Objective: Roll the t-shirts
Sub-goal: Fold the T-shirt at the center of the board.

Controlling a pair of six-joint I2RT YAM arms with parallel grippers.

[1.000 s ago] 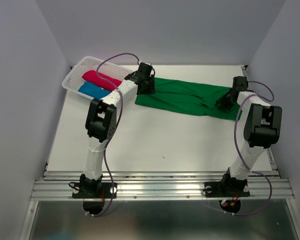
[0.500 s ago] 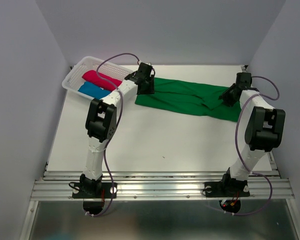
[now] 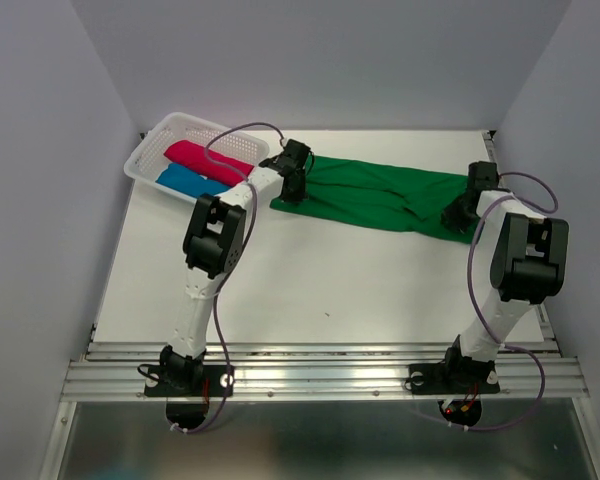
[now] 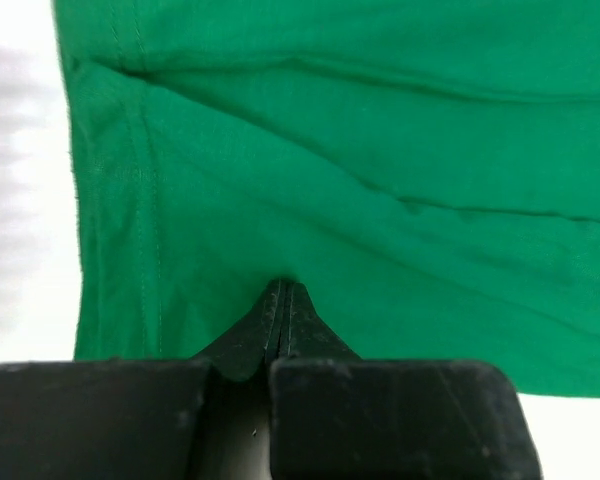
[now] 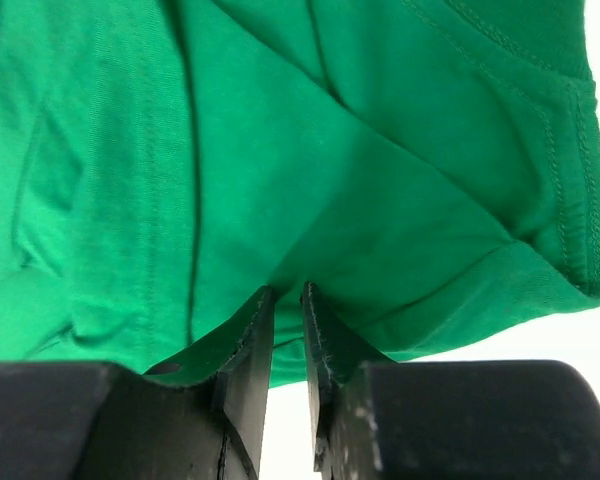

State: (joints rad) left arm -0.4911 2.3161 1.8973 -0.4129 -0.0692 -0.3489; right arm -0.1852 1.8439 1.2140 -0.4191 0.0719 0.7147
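The left hand [image 4: 282,292] is closed, its 2 fingers pressed flat together on a small pucker of the green shirt [image 3: 380,198], close to the hemmed short edge at the left of the wrist view. In the top view this hand sits at the shirt's left end, just above centre.

The right hand [image 5: 287,292] has its fingers drawn nearly together with a thin slit between them, tips against the cloth beside a sleeve hem at the right of its view. I cannot tell whether cloth is caught in that slit. In the top view it sits at the shirt's right end.

The green shirt lies folded into a long band on the desk [image 3: 330,285], running from upper centre toward the right, with creases along its length. The pink shirt [image 3: 205,158] and the blue shirt [image 3: 187,180] lie already rolled, side by side, in the basket [image 3: 195,121] at upper left.

By my reading, 2 of 3 shirts are done and the step in hand is gripping the last one at both ends. The next move likely calls for a firm hold by the right hand, then a gentle pull to flatten the band before rolling from 1 end, keeping the edges lined up.
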